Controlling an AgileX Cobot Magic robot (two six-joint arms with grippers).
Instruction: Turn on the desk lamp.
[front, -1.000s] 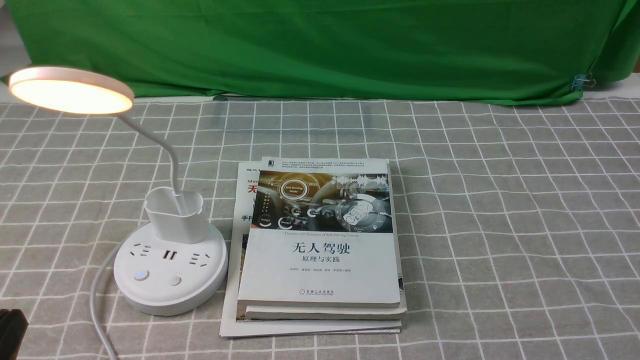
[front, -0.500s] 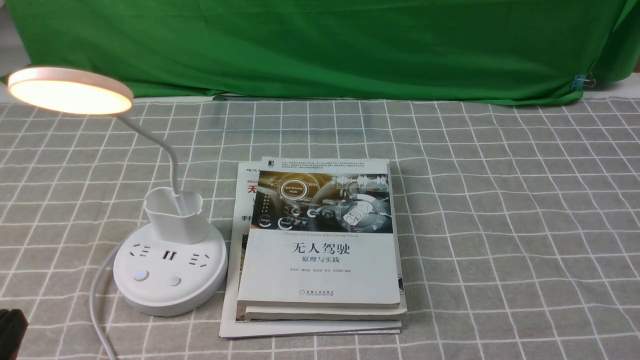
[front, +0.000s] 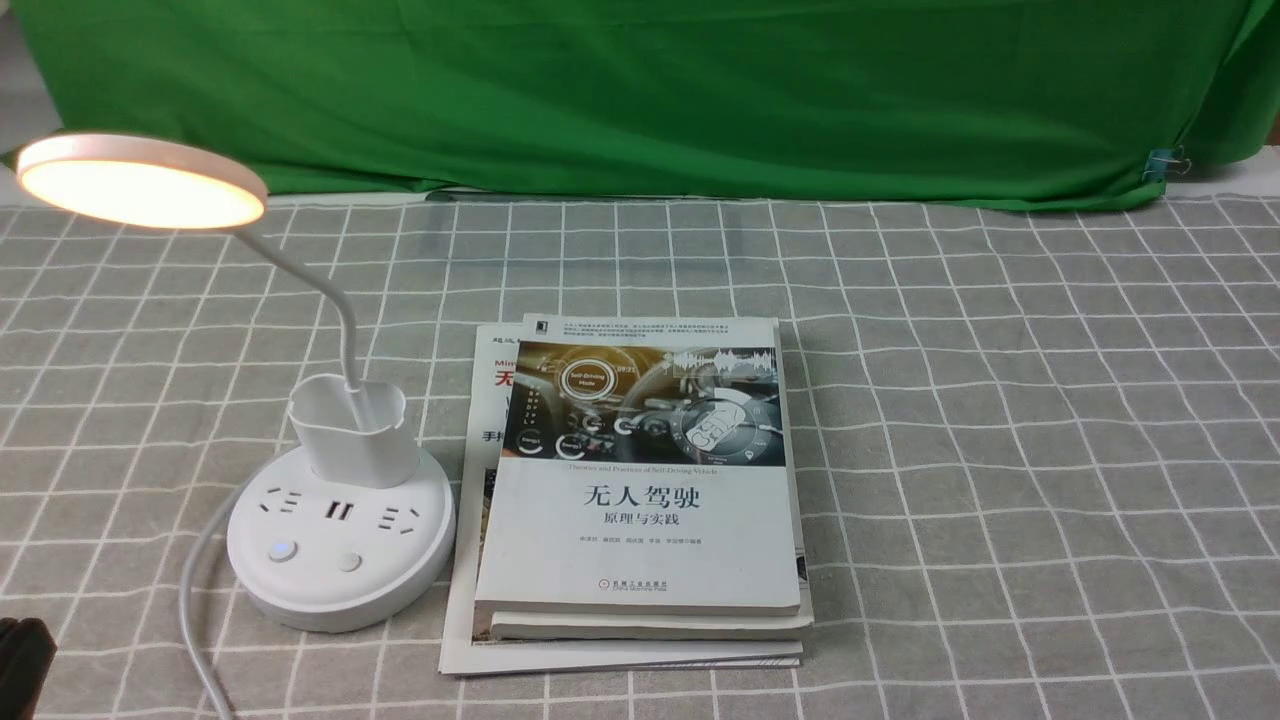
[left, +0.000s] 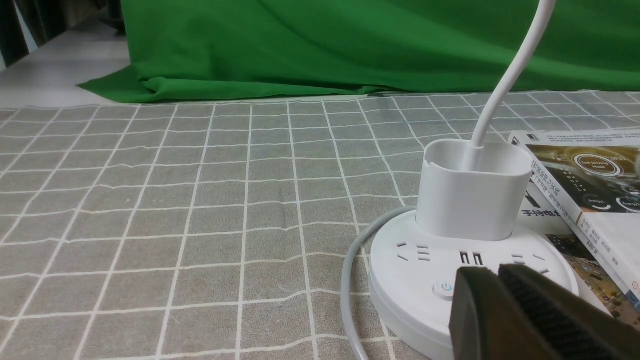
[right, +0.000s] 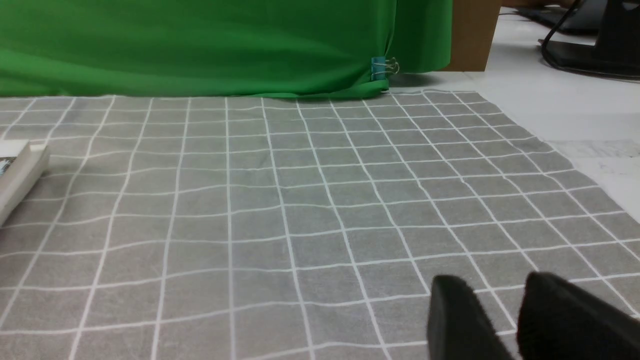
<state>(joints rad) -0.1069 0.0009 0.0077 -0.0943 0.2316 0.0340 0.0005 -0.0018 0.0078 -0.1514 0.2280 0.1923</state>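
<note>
On the left side of the bench, which is covered by a grey cloth with a white grid, stands the white plastic desk lamp with its round base, small cup, thin bendy neck and flat disc head. Its head glows warm yellow, so the lamp is lit. Two round buttons sit on the near part of the base, the left one showing a faint blue ring, with sockets behind them. A pale grey cord curves away from the base toward the near edge. Just beside the lamp on its right lies a stack of white paperback books, the top one bearing a car-dashboard picture. A green cloth backdrop hangs behind the bench. Seen from the left wrist, the left gripper has its black fingers pressed together with nothing between them, hovering just near the base's front edge. Seen from the right wrist, the right gripper hangs low over bare cloth, well apart from the lamp, its fingers parted by a narrow gap and holding nothing.
</note>
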